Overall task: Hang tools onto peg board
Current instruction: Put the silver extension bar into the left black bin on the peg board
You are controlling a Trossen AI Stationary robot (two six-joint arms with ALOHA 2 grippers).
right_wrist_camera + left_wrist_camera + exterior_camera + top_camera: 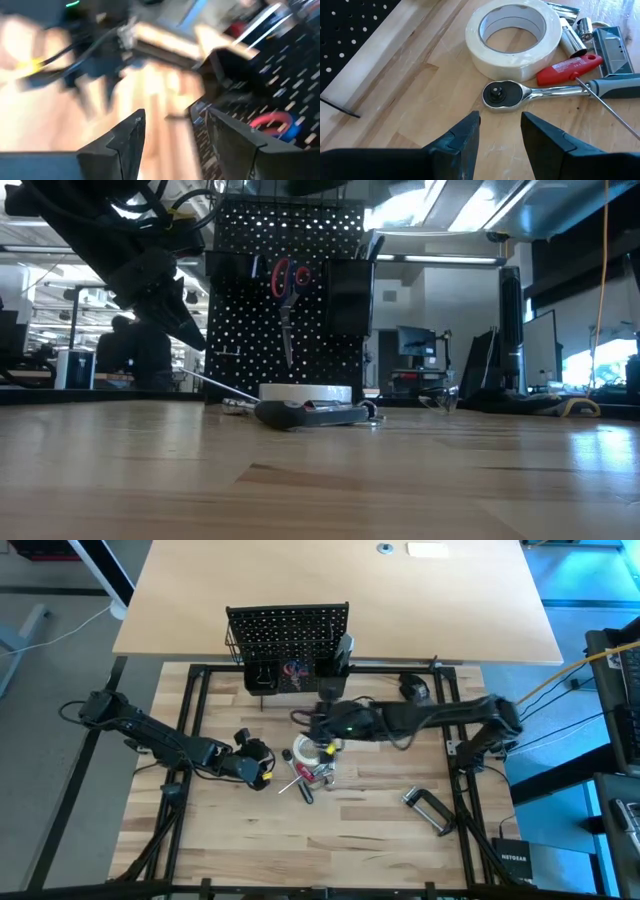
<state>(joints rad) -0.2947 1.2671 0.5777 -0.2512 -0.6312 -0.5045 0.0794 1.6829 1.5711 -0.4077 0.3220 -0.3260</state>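
1. Nearest the lower edge of the high view, I have bare table (pixel 330 840) planks with plenty of open room; only the silver C-clamp (pixel 428 808) lies there, at lower right, well apart from everything else.
2. Mid-frame sits the cluster of tools: the white tape roll (pixel 512 37), a ratchet (pixel 535 93) lying just beside it, a red-handled screwdriver (pixel 570 69) crossing over the ratchet's handle, and a small silver socket (pixel 583 26) near the frame's upper right.
3. My left claw (pixel 500 132) hovers just short of the ratchet head, fingers apart and holding nothing. In the high view it sits left of centre (pixel 252 757), with free table to its left and below.
4. My right claw (pixel 167 130) is also spread and empty, its fingers pointing towards the peg board. In the high view the right arm (pixel 420 718) reaches in from the right edge to just above the tape roll, so room between the two arms is tight.
5. Farthest back, at upper centre, the peg board (pixel 288 628) stands upright at the edge of a pale rear tabletop (pixel 340 580). The red-handled scissors (pixel 289 290) hang on it, blades down, between two black cups (pixel 347 295).
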